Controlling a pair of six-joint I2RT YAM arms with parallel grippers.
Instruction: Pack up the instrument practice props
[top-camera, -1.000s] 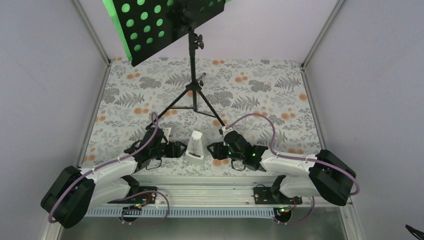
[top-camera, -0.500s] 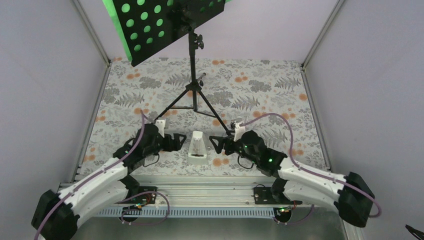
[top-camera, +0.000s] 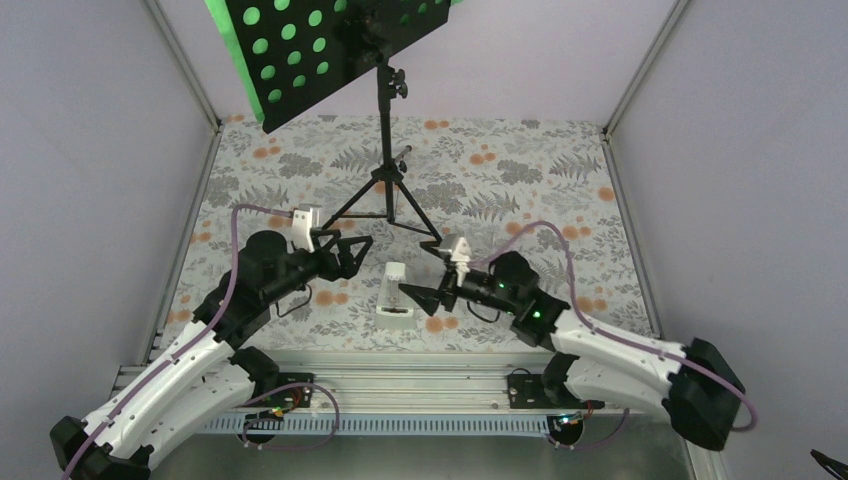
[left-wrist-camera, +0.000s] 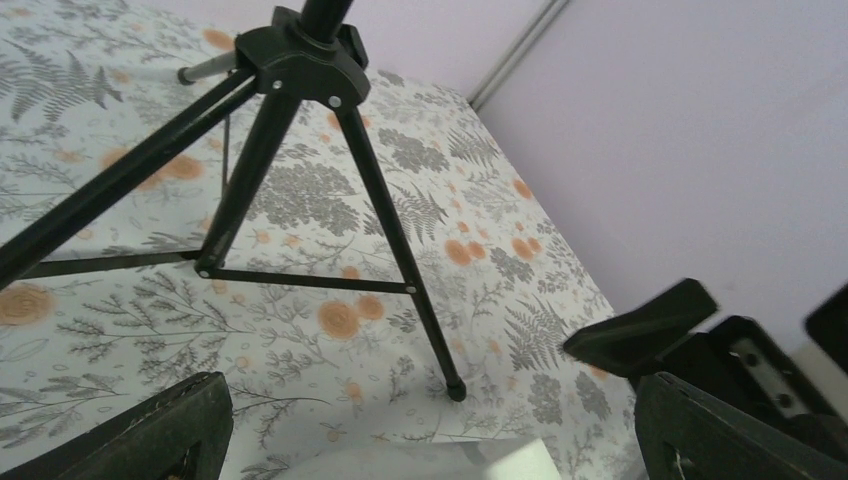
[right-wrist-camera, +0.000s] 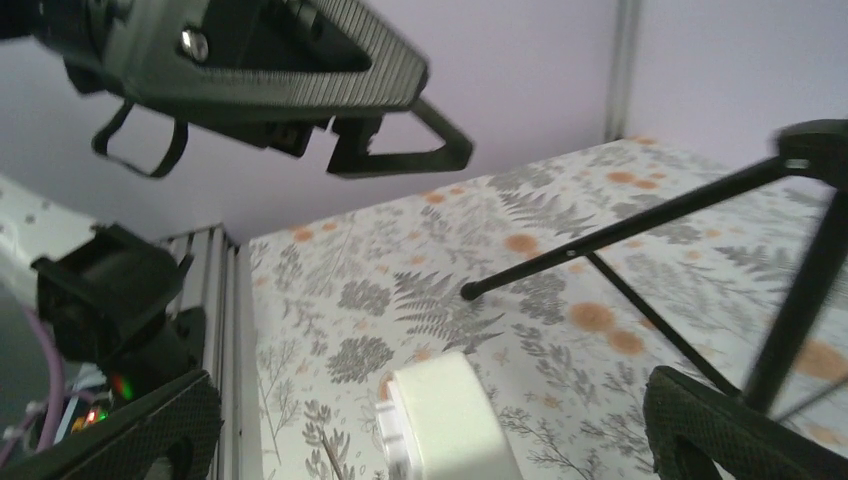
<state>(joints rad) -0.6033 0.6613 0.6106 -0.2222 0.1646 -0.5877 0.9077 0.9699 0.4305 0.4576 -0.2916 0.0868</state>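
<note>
The black tripod music stand (top-camera: 385, 190) stands at the back middle. Its round-holed desk (top-camera: 335, 62) is tilted at the top, and bright green pages (top-camera: 226, 35) show behind it and through the holes. The small white metronome (top-camera: 395, 297) stands on the floral table in front of the tripod. My left gripper (top-camera: 358, 252) is open and empty, just left of the metronome near a tripod leg (left-wrist-camera: 395, 225). My right gripper (top-camera: 415, 296) is open, its jaws wide above and just right of the metronome (right-wrist-camera: 450, 420) without touching it. In the left wrist view only the metronome's top (left-wrist-camera: 430, 462) shows.
The floral mat (top-camera: 520, 200) covers the table inside pale walls. A metal rail (top-camera: 400, 370) runs along the near edge by the arm bases. The left gripper's body (right-wrist-camera: 290, 60) hangs above the right wrist view. The tripod's legs spread between the two grippers.
</note>
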